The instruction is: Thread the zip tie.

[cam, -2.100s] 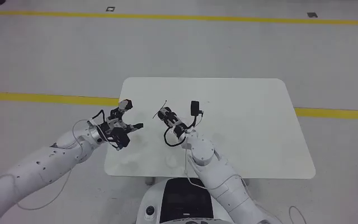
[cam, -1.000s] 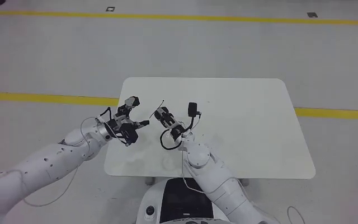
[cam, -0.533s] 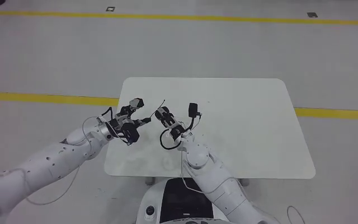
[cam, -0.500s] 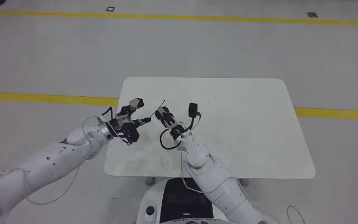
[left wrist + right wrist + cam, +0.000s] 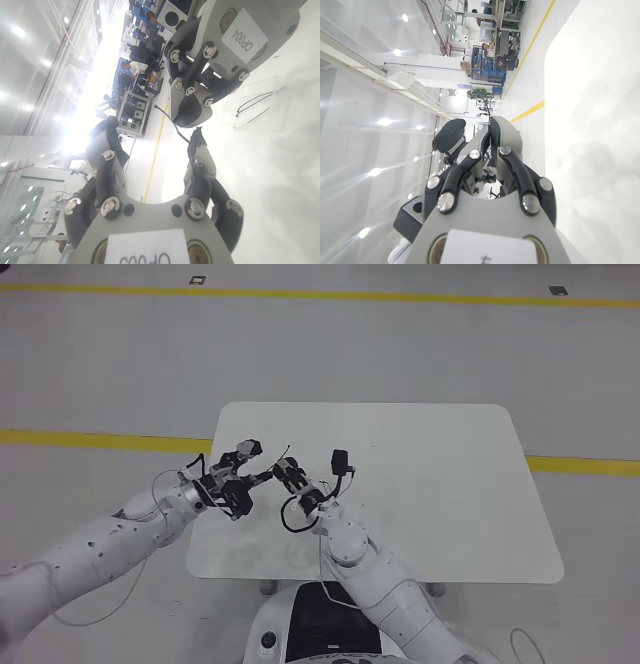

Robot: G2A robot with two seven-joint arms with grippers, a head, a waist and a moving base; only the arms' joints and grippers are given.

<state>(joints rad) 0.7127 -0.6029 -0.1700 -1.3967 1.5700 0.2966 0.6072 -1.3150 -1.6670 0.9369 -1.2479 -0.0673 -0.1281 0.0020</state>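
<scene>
The zip tie is a thin black strip, and my right gripper is shut on it above the table's left part. In the top view the zip tie sticks out from the right gripper toward the far side. My left gripper stands open directly facing it. The strip's free end lies by one of its fingertips; whether they touch is unclear. In the top view the left gripper is just left of the right one. In the right wrist view the zip tie rises from the closed right gripper.
The white table has a rounded edge near both grippers, with floor and a yellow line beyond it. A clear sheet holding several spare zip ties lies flat on the table beneath the grippers.
My left gripper has moved right, closing the gap to the right gripper. The right gripper has shifted slightly left with the zip tie still held.
</scene>
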